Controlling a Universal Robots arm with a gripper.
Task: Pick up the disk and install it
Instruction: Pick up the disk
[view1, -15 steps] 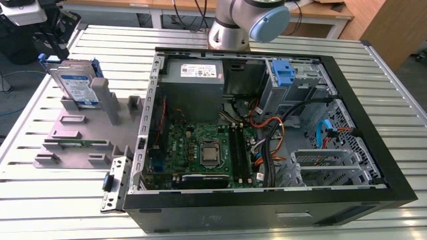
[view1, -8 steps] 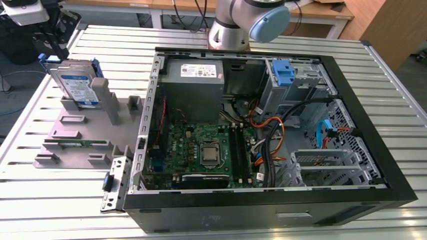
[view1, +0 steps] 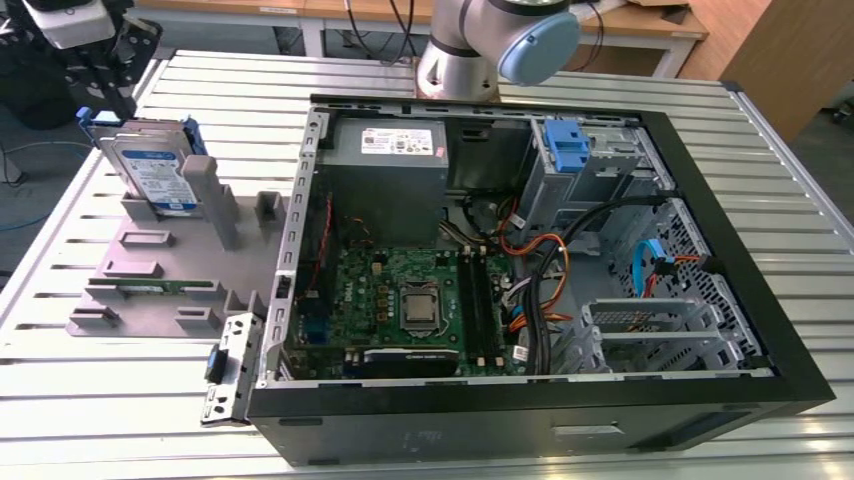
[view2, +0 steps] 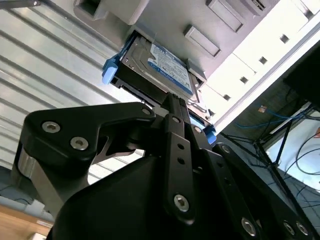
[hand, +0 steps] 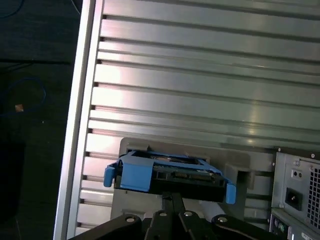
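Disk (view1: 158, 175) stands on edge in a slot of the grey moulded plastic holder (view1: 147, 270), on the ribbed aluminium worktop (view1: 120, 400). It is outside the open computer case (view1: 534, 405), toward the exterior view's left. Not yet lifted or installed.

Disk: flat silver-grey metal slab with a white-and-blue label, framed by a glossy blue plastic caddy (hand: 135, 172) with rounded end tabs.

Pincer (view1: 107, 95): matte black, screw-studded links, poised directly over the disk's upper edge. In both wrist views its tips are drawn together into one narrow stalk, right at the disk's near edge and not clamped on it. Contact or a hair apart: cannot tell.

Exterior view gives the whole layout: pale grey arm (view1: 481, 45) with a blue joint cap behind the case, green motherboard (view1: 400, 290), grey power-supply box (view1: 387, 150), a blue bracket (view1: 567, 150) in the drive bay. The second wrist view alone gives the label face at a slant. The first wrist view gives the dark connector edge end-on.
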